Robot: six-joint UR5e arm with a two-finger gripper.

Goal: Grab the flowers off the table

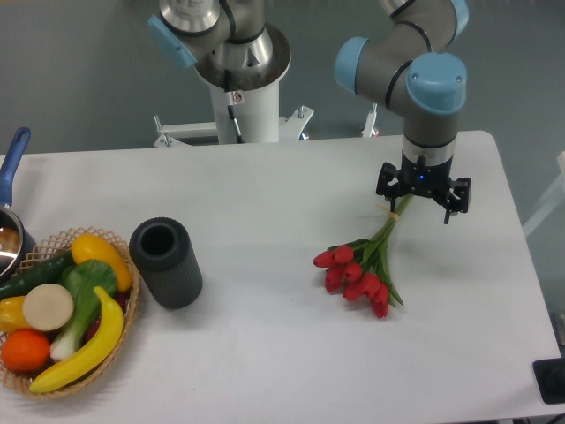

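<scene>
- A woven basket [132, 305] sits at the near left corner of the counter [265, 353], partly cut off by the picture's left edge.
- Inside the basket lie a long yellow banana [84, 349], an orange fruit [24, 350], a round pale slice-like piece [48, 306], a green-and-white leafy vegetable [84, 291], a yellow pepper-like piece [99, 256] and a dark green cucumber [35, 274].
- Just beside the basket's right rim a dark grey ribbed cylinder [165, 261] stands upright, its open mouth facing up.
- The flowers [357, 274] lie on the counter in its right half, roughly midway between near and far edges; the red buds point toward the near left and the green stems run up toward the far right.
- A yellowish band [395, 212] ties the stems close to their far end.
- The end effector [423, 201] hangs straight down over that far end of the stems, its dark fingers [452, 199] spread to either side; the stem ends disappear under it, and whether the fingers press on them cannot be told.
- At the left edge a pot [7, 238] with a blue handle [12, 163] shows only in part.
- The arm's white base [243, 97] stands behind the far edge of the counter.
</scene>
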